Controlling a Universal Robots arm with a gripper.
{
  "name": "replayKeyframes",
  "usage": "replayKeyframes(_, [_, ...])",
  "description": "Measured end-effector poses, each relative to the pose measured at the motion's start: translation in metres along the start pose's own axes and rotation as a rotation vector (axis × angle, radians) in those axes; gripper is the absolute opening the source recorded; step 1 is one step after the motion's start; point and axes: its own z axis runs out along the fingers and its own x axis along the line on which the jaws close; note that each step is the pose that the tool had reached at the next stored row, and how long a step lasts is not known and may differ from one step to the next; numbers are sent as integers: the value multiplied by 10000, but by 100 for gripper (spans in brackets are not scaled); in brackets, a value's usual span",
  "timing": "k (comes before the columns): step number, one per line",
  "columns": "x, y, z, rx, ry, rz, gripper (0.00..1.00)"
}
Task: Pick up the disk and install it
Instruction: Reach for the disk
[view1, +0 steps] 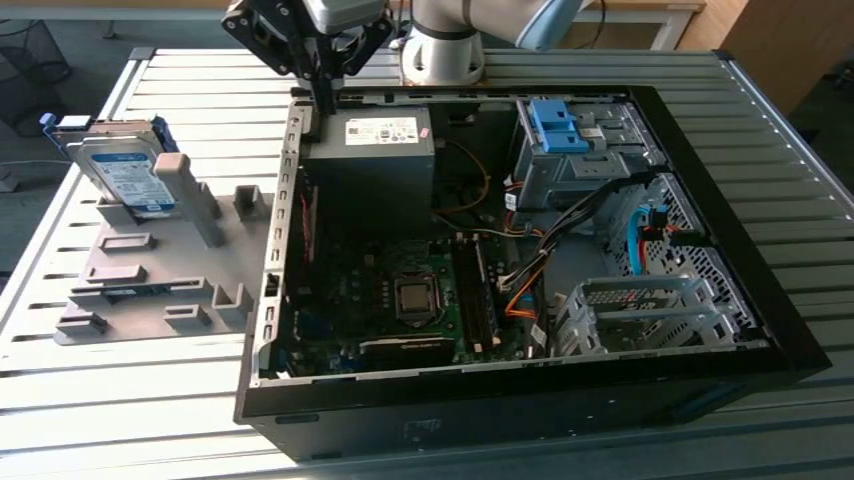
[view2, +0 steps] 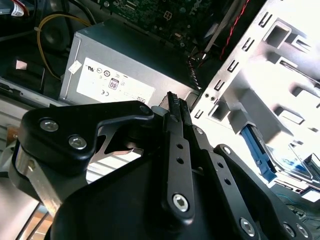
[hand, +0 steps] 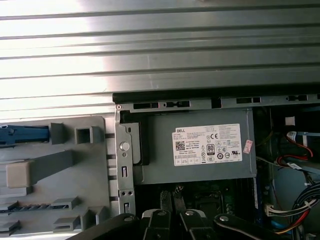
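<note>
The disk (view1: 124, 172), a silver drive with a white-and-blue label in a blue bracket, leans upright on the grey fixture (view1: 147, 285) at the exterior view's left, outside the computer case. Its blue edge also shows in the second wrist view (view2: 261, 152) and in the first wrist view (hand: 22, 134). My gripper (view1: 323, 105) hangs over the case's far left corner, by the power supply, well apart from the disk. Its fingers (hand: 166, 200) stand close together with nothing between them, also seen in the second wrist view (view2: 175, 107).
The open computer case (view1: 747, 270) lies on the slatted metal table (view1: 787, 130). Inside are the grey power supply box (view1: 374, 150), the motherboard (view1: 400, 290), cables, a blue bracket (view1: 554, 125) in a far bay and a metal drive cage (view1: 641, 310).
</note>
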Motion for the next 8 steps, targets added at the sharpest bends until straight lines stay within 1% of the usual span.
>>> replayKeyframes(8, [26, -2, 2, 0, 1, 0, 16])
